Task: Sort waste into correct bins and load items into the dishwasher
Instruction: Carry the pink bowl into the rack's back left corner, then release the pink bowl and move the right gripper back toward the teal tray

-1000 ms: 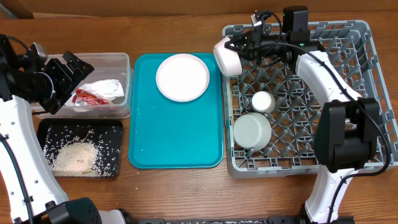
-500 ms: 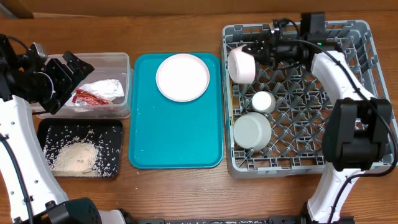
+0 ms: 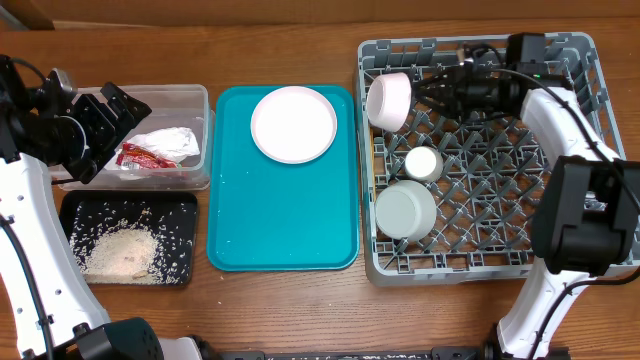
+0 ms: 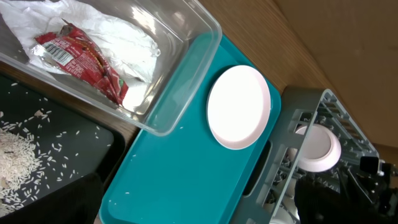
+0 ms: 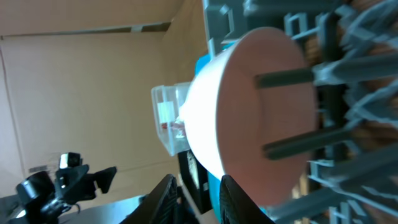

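Pinkish bowl lies on its side among the pegs in the upper-left corner of the dish rack, upper right of frame. Right gripper is just beside its rim, fingers apart. Left gripper, fingers apart and empty, hangs over the clear tub holding the red wrapper and napkin, at upper left.
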